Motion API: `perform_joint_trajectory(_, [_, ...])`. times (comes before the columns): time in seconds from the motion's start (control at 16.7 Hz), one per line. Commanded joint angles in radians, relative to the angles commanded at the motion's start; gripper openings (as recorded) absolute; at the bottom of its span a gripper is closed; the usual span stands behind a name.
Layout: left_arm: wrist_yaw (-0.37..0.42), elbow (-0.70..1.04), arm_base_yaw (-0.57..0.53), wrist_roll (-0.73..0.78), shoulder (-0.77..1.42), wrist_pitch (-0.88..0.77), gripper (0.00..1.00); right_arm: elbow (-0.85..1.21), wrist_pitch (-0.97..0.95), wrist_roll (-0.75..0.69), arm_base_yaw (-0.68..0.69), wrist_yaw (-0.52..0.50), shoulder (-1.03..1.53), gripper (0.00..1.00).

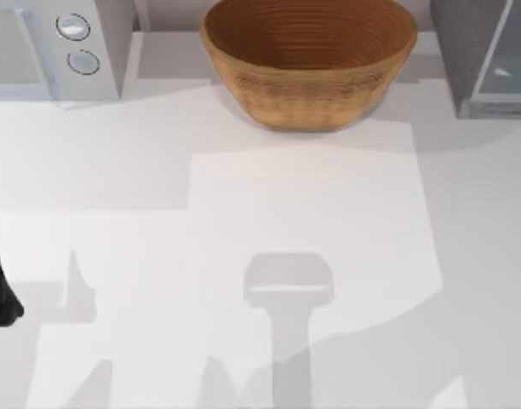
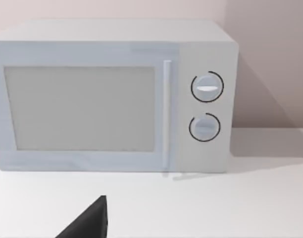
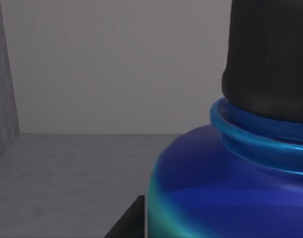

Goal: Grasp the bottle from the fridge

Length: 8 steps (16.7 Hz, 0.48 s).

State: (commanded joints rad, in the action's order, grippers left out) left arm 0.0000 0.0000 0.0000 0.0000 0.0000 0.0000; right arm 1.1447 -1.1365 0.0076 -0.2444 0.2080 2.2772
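Left arm: a dark bit of it sits at the left edge of the top view, low down, over the white tabletop (image 1: pixel 243 204). It looks parked. I cannot tell how its jaws stand.
Microwave: a white microwave (image 1: pixel 56 47) with two round knobs is in the upper left of the top view. Its door is shut, so I cannot say what is in it.
Bowl: a big brown woven bowl (image 1: pixel 307 85) sits at the top middle. From above it looks empty.
Fridge: the dark grey fridge (image 1: pixel 465 51) with the pale blue front is in the upper right corner of the top view.
Bottle: the blue bottle (image 3: pixel 216 188) with a black cap (image 3: pixel 270 54) fills the right side of the right wrist view. It stands upright on a grey floor with grey walls behind it, so I think it is inside the fridge.
Right arm: its camera is very close to the bottle. I cannot tell how its jaws stand, or if they touch the bottle.
How it will handle: I think the bottle is small, light and stiff. Its shiny round side may slip.
Where to hold: I would hold the wide blue body, below the neck ring.
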Motion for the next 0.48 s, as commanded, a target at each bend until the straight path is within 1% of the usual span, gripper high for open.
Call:
perform_joint_trajectory(0.36, [0.000, 0.000, 0.000, 0.000, 0.000, 0.000, 1.00, 0.000, 0.004, 0.002, -0.003, 0.000, -0.006, 0.00])
perform_joint_trajectory(0.48, [0.000, 0.000, 0.000, 0.000, 0.000, 0.000, 1.00, 0.004, 0.037, 0.003, -0.003, 0.000, -0.039, 0.00])
